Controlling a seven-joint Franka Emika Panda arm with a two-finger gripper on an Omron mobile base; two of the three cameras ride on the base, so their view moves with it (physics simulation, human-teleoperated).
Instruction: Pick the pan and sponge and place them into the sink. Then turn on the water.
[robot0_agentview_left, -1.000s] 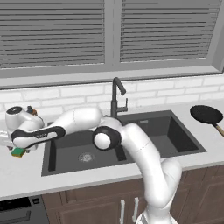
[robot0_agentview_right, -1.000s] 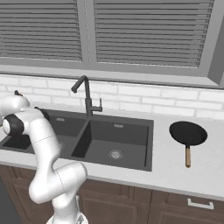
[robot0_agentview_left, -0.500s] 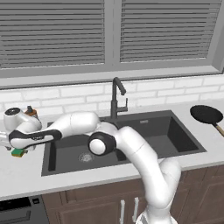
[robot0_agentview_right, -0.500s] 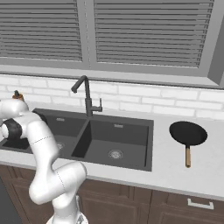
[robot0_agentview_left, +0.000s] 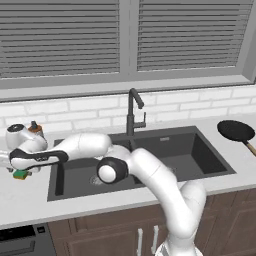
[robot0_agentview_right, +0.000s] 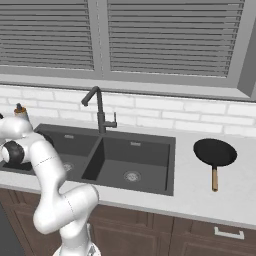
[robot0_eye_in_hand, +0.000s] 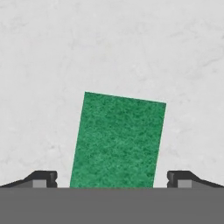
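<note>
The sponge (robot0_eye_in_hand: 117, 142) lies green side up on the pale counter, straight below my hand. My gripper (robot0_eye_in_hand: 113, 179) is open, one fingertip (robot0_eye_in_hand: 43, 178) on each side of the sponge with a gap to both edges. From the left base camera, the gripper (robot0_agentview_left: 16, 168) hangs just over the sponge (robot0_agentview_left: 21, 175), left of the sink (robot0_agentview_left: 210, 172). The black pan (robot0_agentview_left: 236, 131) rests on the counter to the right of the sink, handle toward the front. The pan (robot0_agentview_right: 215, 152), sink (robot0_agentview_right: 165, 187) and dark faucet (robot0_agentview_right: 100, 107) also appear in the right base view. No water runs.
A brown soap bottle (robot0_agentview_left: 34, 127) with a dark cap stands just behind my hand. My arm stretches across the left basin from the lower right. Behind the sink stand the faucet (robot0_agentview_left: 132, 110) and a white brick wall.
The arm's elbow has sunk and drifted left over the sink. The hand has stayed over the sponge, settling slightly lower, with the fingers still wide apart.
</note>
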